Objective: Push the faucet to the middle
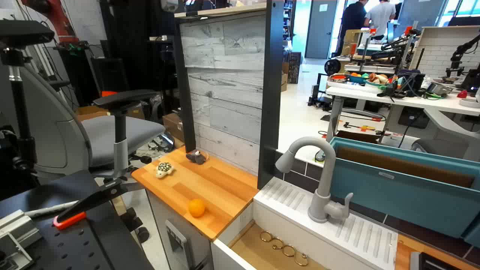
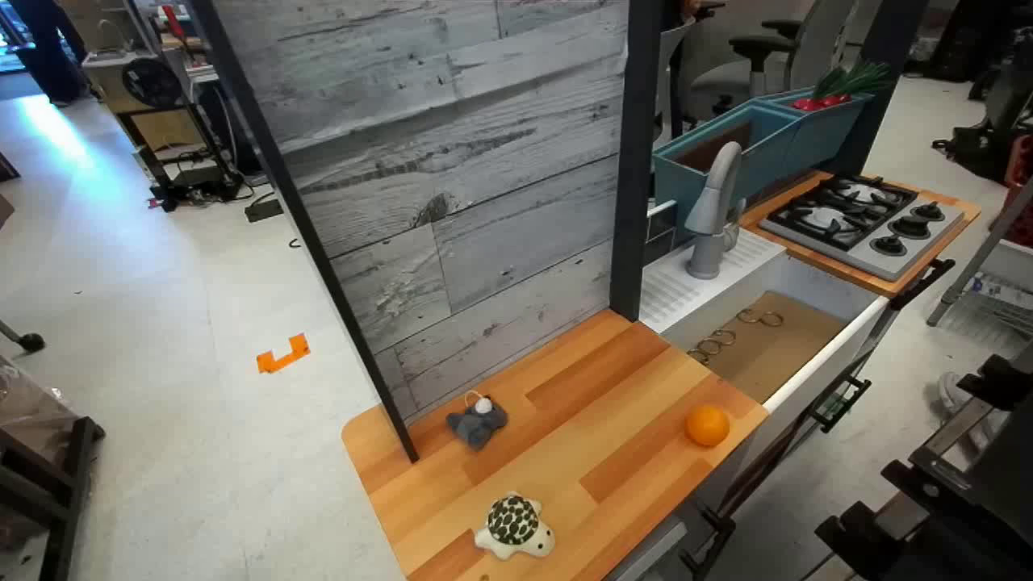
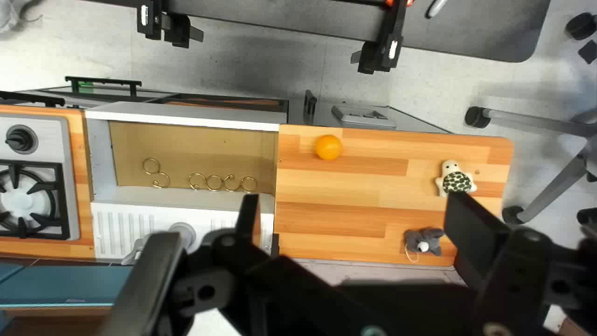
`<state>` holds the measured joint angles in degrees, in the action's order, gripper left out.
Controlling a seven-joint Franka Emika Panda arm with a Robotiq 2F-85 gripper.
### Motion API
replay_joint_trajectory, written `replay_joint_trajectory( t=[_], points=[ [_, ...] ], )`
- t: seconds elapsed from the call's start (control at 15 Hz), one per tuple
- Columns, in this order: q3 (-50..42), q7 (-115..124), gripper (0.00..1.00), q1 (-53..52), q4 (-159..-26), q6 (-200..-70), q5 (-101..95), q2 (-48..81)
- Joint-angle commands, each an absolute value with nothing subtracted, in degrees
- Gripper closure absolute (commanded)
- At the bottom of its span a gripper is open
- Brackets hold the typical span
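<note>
The grey gooseneck faucet (image 1: 327, 172) stands upright on the white ribbed ledge (image 1: 369, 240) behind the sink. It also shows in an exterior view (image 2: 710, 210). Its spout arches along the ledge toward the wooden counter, and its small lever (image 1: 342, 208) is on the opposite side. In the wrist view only its round base (image 3: 184, 233) and lever show; the spout is hidden behind my left-hand finger. My gripper (image 3: 354, 200) is open and empty, high above the counter and apart from the faucet. The gripper is out of the second exterior view.
An orange (image 2: 707, 425), a turtle toy (image 2: 515, 526) and a grey mouse toy (image 2: 478, 421) lie on the wooden counter (image 2: 581, 436). A tall panel (image 2: 484, 161) rises behind it. Gold rings lie in the sink (image 3: 186, 140). A teal planter (image 1: 405, 187) and stove (image 2: 863, 226) stand beyond.
</note>
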<state>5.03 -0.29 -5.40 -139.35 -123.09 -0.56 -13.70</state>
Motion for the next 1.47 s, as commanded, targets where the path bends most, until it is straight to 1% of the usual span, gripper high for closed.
replay_joint_trajectory(
  t=[0.0,0.8,1.13,1.4],
  points=[
    [5.08,-0.29,0.00,-5.36,-139.22,-123.00,-0.55,-13.69],
    [5.08,-0.29,0.00,-5.36,-139.14,-123.00,-0.55,-13.69],
    [4.74,1.94,0.00,-3.99,-138.19,-128.45,-2.09,-8.46],
    [4.58,7.26,0.00,-2.58,-137.24,-137.81,-5.15,-0.51]
  ],
)
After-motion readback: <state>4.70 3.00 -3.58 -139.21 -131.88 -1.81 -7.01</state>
